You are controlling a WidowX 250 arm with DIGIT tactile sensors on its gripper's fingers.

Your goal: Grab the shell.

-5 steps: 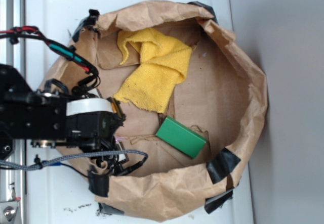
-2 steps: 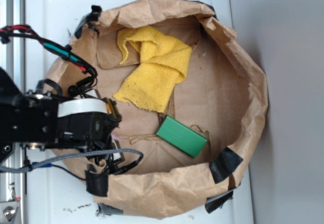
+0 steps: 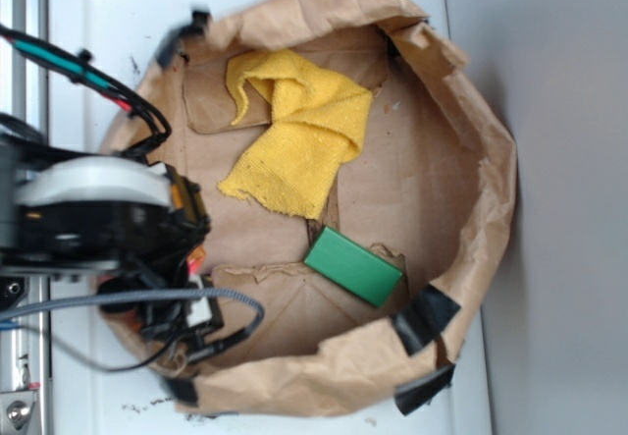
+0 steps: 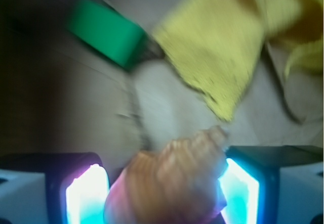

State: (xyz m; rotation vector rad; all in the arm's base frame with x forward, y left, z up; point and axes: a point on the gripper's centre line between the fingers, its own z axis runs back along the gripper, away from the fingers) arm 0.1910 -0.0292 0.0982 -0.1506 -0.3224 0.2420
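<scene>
Gripper [image 4: 161, 188] jaws clamped on shell [image 4: 172, 176], glowing pads touching both flanks; pale spire points toward 1 o'clock. Wrist view blurred. Exterior view: arm enters from 9 o'clock, lying across paper bag [image 3: 491, 160] rim, shell barely visible as an orange speck under it. Green block [image 3: 353, 265] at 4 o'clock of bag floor, yellow cloth [image 3: 294, 140] near 12.

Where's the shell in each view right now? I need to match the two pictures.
Exterior: the shell is hidden under the gripper at the left; at most an orange speck shows.
Wrist: the shell fills the bottom centre, between the fingers.
Shared landmark: the green block, beside the yellow cloth.
</scene>
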